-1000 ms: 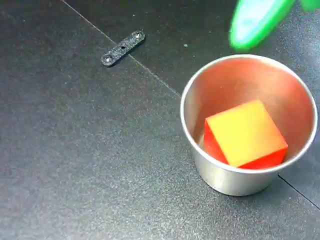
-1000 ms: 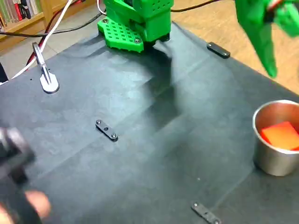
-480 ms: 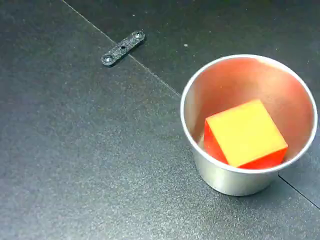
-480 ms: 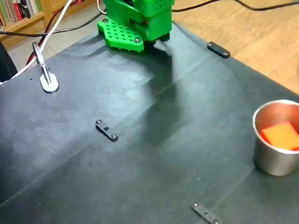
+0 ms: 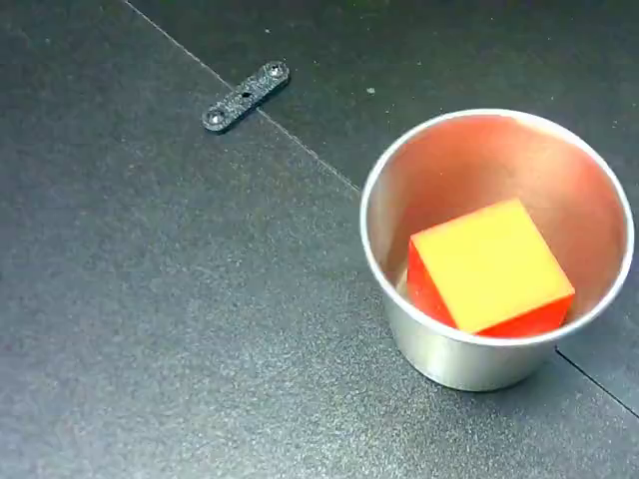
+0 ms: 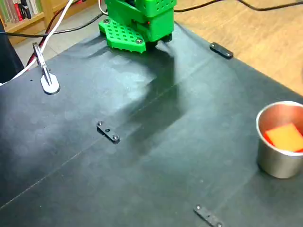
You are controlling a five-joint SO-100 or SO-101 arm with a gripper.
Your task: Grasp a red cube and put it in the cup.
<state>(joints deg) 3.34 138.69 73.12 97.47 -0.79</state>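
Sitting inside the cup (image 5: 496, 249), the red cube (image 5: 489, 267) looks placed. Your tool is out of view, so its state is unknown; bumping the light cup could tip it.

Hand gone from both fixed views; shadow on desk shifts.

One second ago the green hand hangs blurred above the cup (image 5: 496, 249) in both fixed views; half a second ago and now neither view shows it. The blurred dark shape and fingertip at the lower left of a fixed view are gone too. The arm's shadow (image 6: 156, 111) on the desk (image 6: 94, 179) now stretches lower and further left, reaching toward the small black bracket (image 6: 108, 132). A dark shape (image 6: 7, 52) shows at the left edge.
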